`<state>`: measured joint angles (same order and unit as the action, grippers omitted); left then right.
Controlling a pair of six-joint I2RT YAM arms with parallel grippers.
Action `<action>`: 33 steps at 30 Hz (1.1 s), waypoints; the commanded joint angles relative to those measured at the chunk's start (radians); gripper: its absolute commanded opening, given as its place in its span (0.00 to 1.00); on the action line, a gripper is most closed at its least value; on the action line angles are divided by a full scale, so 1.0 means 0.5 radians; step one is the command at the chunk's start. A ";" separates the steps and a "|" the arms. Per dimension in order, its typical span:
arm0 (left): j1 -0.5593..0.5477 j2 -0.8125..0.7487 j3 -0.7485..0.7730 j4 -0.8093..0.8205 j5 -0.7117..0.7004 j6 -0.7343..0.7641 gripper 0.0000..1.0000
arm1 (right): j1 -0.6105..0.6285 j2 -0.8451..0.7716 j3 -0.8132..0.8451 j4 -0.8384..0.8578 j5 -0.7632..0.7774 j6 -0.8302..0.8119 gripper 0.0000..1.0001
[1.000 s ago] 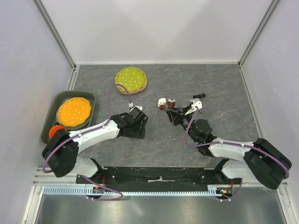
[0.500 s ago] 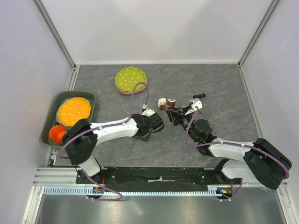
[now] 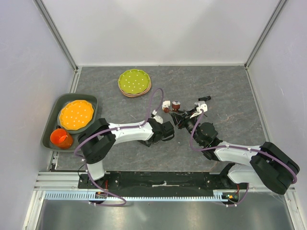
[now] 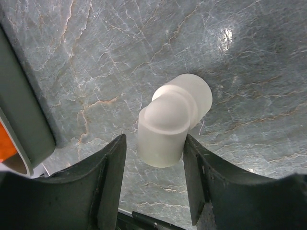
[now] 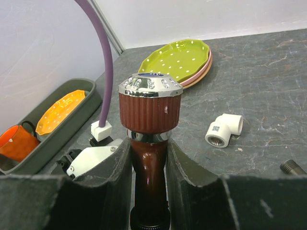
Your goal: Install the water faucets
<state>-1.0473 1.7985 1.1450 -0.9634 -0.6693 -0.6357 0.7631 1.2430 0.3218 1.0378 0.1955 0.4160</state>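
While the right gripper [image 5: 149, 154] is clenched on the brown faucet [image 5: 149, 110], its 2 fingers pressing the stem just under the ribbed handle with the chrome cap, the faucet is held near the middle of the table [image 3: 225, 86]. 1 white elbow [image 5: 224, 130] lies on the table just beyond it, not touching. Dark threaded pipe fitting [image 3: 205, 98] lies on the table near the right gripper's far side. Left gripper [image 4: 153, 143] has a second white elbow [image 4: 170, 124] between its 2 fingers: right finger touching, thin gap at the left finger, cannot tell if it's gripped. Green plates [image 3: 134, 82] at the back. Tray [image 3: 94, 101] with orange plate [image 3: 76, 115] and orange cup [image 3: 61, 138] far left.
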 commanded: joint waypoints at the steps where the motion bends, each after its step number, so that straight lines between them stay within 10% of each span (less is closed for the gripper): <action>1: -0.028 0.051 0.088 -0.058 -0.140 -0.088 0.56 | -0.002 -0.026 0.016 0.130 -0.026 0.024 0.00; 11: -0.056 0.140 0.103 -0.067 -0.195 -0.078 0.48 | -0.002 -0.026 0.013 0.130 -0.026 0.024 0.00; 20: -0.059 0.051 0.091 -0.126 -0.272 -0.121 0.16 | -0.005 -0.038 0.010 0.127 -0.026 0.027 0.00; 23: -0.047 -0.087 0.051 -0.098 -0.287 -0.115 0.02 | -0.005 -0.050 0.004 0.124 -0.023 0.027 0.00; 33: 0.366 -0.998 -0.283 0.494 0.371 0.207 0.02 | -0.005 -0.160 -0.027 0.130 -0.060 0.012 0.00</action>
<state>-0.9630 1.4845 1.0500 -0.8825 -0.6441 -0.6025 0.7631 1.2083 0.3187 1.0367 0.1940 0.4164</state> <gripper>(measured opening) 0.455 0.358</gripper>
